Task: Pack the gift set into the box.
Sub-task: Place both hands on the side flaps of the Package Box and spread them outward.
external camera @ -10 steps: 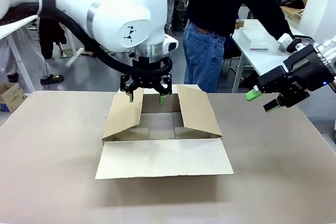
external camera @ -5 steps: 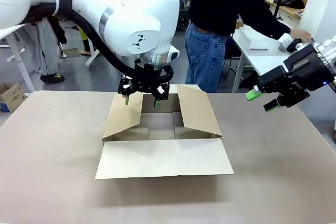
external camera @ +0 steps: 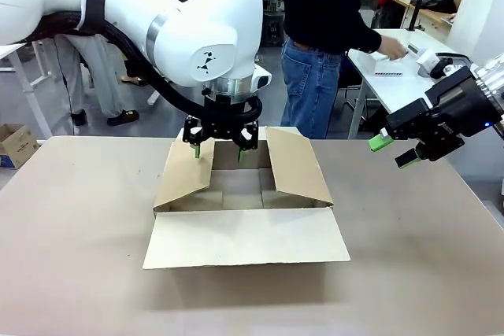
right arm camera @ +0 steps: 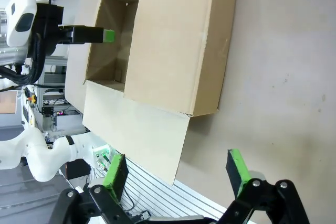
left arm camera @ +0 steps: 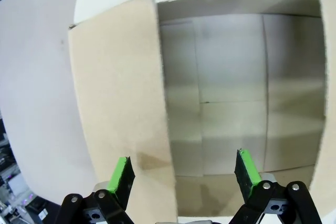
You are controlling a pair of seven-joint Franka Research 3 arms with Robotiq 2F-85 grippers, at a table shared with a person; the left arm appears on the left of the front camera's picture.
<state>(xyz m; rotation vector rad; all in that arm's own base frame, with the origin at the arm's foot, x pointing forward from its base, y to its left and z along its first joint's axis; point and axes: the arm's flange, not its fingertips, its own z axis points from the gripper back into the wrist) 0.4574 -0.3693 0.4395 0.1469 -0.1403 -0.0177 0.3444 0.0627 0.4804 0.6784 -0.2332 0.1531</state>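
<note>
The box (external camera: pixel 244 194) stands open in the middle of the table with its four flaps spread, and its inside (left arm camera: pixel 231 93) is bare. My left gripper (external camera: pixel 219 149) hangs open over the box's far edge, one finger above a side flap (left arm camera: pixel 121 103), the other above the opening. My right gripper (external camera: pixel 395 151) hovers open in the air to the right of the box (right arm camera: pixel 173 40), holding nothing. A pale tray (external camera: pixel 383 70), apparently the gift set, lies on a white side table at the back right, with the person's hand (external camera: pixel 391 51) on it.
The person stands behind the table's far edge, turned toward the white side table (external camera: pixel 398 88). The near flap (external camera: pixel 246 236) lies flat toward me. Bare brown tabletop (external camera: pixel 79 218) surrounds the box. A small carton (external camera: pixel 16 143) sits on the floor at far left.
My left gripper has turned a little above the box's far edge. The person's hand moved left along the side table onto the pale tray. The right arm stayed still.
</note>
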